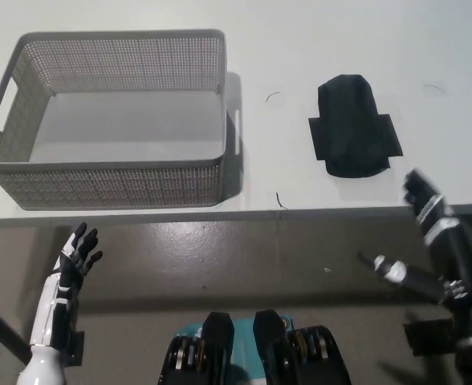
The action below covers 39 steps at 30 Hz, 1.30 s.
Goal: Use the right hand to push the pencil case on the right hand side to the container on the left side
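A black pencil case (351,127) lies flat on the white table, right of centre. To its left stands a grey mesh container (107,186), with nothing inside it. My black right hand (429,216) is at the lower right, just off the table's front edge and below the pencil case, fingers spread, not touching it. My white left hand (77,253) rests at the lower left, below the table edge, with its dark fingers apart and holding nothing.
The white table (300,48) ends at a front edge running across the middle of the picture. Below it is brown floor (244,257). A gap of bare table separates the container from the pencil case.
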Available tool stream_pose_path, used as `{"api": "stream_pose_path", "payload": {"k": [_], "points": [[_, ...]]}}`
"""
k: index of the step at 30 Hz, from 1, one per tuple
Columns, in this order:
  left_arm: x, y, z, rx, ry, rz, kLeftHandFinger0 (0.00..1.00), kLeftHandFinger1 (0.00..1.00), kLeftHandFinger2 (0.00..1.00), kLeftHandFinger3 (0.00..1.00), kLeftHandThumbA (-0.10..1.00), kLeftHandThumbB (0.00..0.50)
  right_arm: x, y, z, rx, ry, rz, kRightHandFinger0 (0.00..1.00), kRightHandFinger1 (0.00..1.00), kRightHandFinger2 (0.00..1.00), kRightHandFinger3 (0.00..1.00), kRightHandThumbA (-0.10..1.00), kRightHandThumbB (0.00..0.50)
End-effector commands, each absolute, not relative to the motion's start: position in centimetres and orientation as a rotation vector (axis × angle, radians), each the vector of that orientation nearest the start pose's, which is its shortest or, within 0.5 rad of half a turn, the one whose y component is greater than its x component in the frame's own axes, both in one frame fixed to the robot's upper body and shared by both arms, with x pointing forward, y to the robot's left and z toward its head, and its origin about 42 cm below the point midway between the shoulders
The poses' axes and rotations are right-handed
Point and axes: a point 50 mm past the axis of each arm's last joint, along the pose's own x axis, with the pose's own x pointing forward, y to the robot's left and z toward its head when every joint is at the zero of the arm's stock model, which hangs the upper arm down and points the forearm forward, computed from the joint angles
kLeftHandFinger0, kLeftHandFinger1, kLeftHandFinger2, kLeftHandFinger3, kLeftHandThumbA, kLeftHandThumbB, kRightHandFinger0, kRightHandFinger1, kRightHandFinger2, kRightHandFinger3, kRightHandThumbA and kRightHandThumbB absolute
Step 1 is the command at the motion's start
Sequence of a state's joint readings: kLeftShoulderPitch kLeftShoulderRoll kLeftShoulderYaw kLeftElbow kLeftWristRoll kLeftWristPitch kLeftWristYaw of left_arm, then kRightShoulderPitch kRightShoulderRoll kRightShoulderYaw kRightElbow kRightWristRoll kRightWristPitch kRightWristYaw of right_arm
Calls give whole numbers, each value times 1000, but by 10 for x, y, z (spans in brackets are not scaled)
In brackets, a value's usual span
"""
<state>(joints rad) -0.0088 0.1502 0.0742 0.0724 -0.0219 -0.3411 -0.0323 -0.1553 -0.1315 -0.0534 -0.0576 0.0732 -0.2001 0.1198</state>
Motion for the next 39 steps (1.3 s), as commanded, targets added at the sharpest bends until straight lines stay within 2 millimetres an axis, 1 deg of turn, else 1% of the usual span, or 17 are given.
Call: {"api": "stream_pose_path", "payload": {"k": [1,3,4,8,10,14,15,17,18,20,21,22,24,28,34,36,39], "points": [[284,283,119,155,-346,21,1000,1000,1000,1000,1000,114,349,-268,223,-97,-568,71,1000,1000,1000,1000,1000,133],[282,284,118,155,-343,23,1000,1000,1000,1000,1000,112,362,-274,230,-104,-571,60,1000,1000,1000,1000,1000,138],[281,285,118,151,-346,23,1000,1000,1000,1000,1000,102,375,-278,237,-107,-583,45,1000,1000,1000,1000,1000,180],[280,285,117,153,-350,27,1000,1000,1000,1000,1000,102,406,-288,251,-147,-576,16,1000,1000,1000,1000,1000,231],[280,285,118,151,-345,25,1000,1000,1000,1000,1000,100,432,-291,262,-161,-555,-2,1000,1000,1000,1000,1000,276],[278,285,117,152,-347,29,1000,1000,1000,1000,1000,82,469,-288,275,-168,-530,4,1000,1000,1000,1000,1000,326],[277,285,116,151,-345,29,1000,1000,1000,1000,1000,84,484,-287,276,-167,-511,6,1000,1000,1000,1000,1000,326],[276,284,115,149,-334,30,1000,1000,1000,1000,1000,89,507,-285,277,-169,-462,5,1000,1000,1000,1000,1000,271],[275,284,115,148,-331,30,1000,1000,1000,1000,1000,100,516,-283,279,-173,-444,1,1000,1000,1000,1000,1000,225],[275,284,115,152,-331,27,1000,1000,1000,1000,1000,94,533,-279,282,-187,-414,-9,1000,1000,1000,1000,1000,198],[276,284,115,152,-332,28,1000,1000,1000,1000,1000,94,541,-277,284,-193,-397,-12,1000,1000,1000,1000,1000,199],[275,284,115,151,-333,29,1000,1000,1000,1000,1000,96,551,-274,287,-179,-365,-11,1000,1000,1000,1000,1000,229],[274,284,115,150,-338,24,1000,1000,1000,1000,1000,102,565,-271,290,-171,-302,-9,1000,1000,1000,1000,1000,234],[274,284,115,148,-338,14,1000,1000,1000,1000,1000,105,579,-267,292,-150,-190,-35,1000,1000,1000,1000,1000,235],[274,285,115,151,-341,13,1000,1000,1000,1000,1000,93,584,-260,287,-135,-104,-20,1000,1000,1000,1000,1000,226],[274,285,117,153,-343,10,1000,1000,1000,1000,1000,100,585,-258,281,-92,-38,-32,1000,1000,1000,1000,1000,241],[275,286,118,148,-349,12,1000,1000,1000,1000,1000,106,582,-253,268,-88,-1,-41,1000,1000,1000,1000,1000,222]]}}
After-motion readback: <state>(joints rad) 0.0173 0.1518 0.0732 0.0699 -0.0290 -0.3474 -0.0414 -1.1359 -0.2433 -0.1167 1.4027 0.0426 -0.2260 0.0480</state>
